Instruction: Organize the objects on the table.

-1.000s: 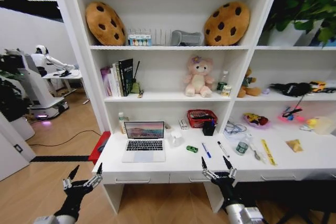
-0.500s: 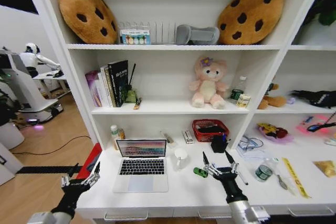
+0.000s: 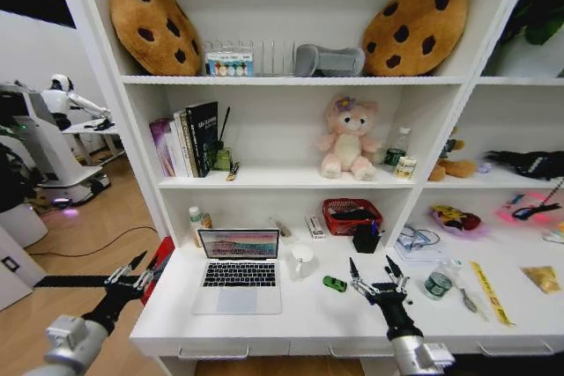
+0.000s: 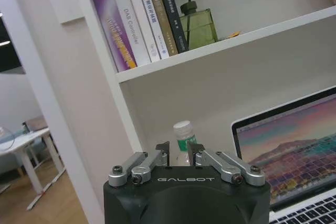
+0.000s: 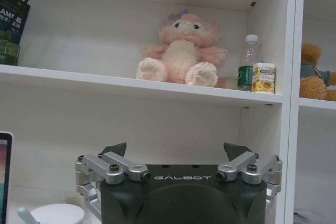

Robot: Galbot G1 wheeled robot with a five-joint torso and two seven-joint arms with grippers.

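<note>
On the white table a silver laptop stands open with a pink screen, which also appears in the left wrist view. A tiny green toy car lies to its right. My right gripper hovers just right of the car, open wide and empty; it hides the pens. A green-lidded jar sits farther right. My left gripper hangs off the table's left end, beside the laptop; its fingers are apart by a narrow gap and hold nothing.
A white mug, black pen holder and red basket stand behind the car. A small bottle is left of the laptop. A yellow ruler and a spoon lie right. Shelves with books and plush toys rise above.
The camera has barely moved since a second ago. My left arm has swung outward to the left. The right gripper stays near the toy car.
</note>
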